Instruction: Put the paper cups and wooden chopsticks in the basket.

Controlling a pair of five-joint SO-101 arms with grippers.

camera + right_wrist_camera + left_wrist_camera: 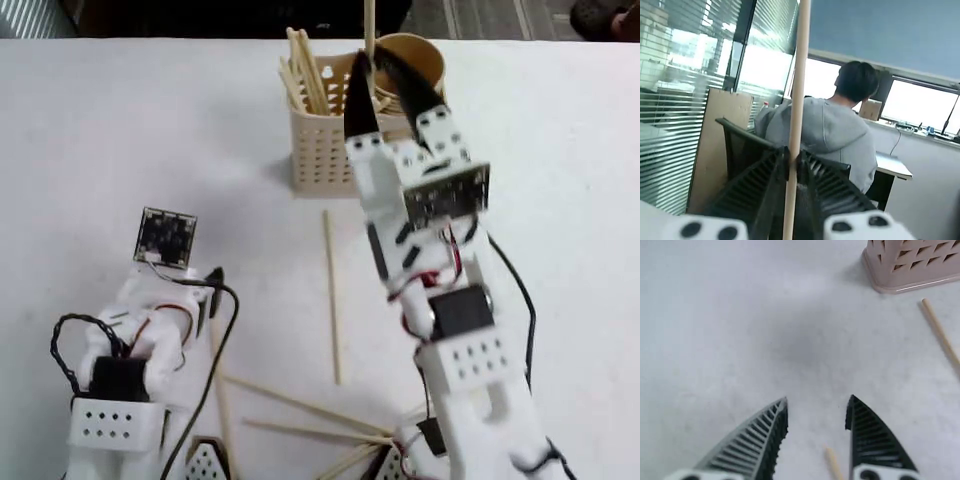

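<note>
Clamping a chopstick [796, 100], the right tool [792, 165] hangs above the basket [320, 160]; the left tool [816, 412] gapes empty.

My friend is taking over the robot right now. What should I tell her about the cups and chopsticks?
Right gripper: shut on one chopstick, held upright over the basket.
Left gripper: open and empty, low over the table.
Done: a stack of paper cups and a bunch of chopsticks stand in the basket.
Left: drop the held one in, then collect the loose chopsticks lying on the table, one in front of the basket and several near the arm bases.
</note>
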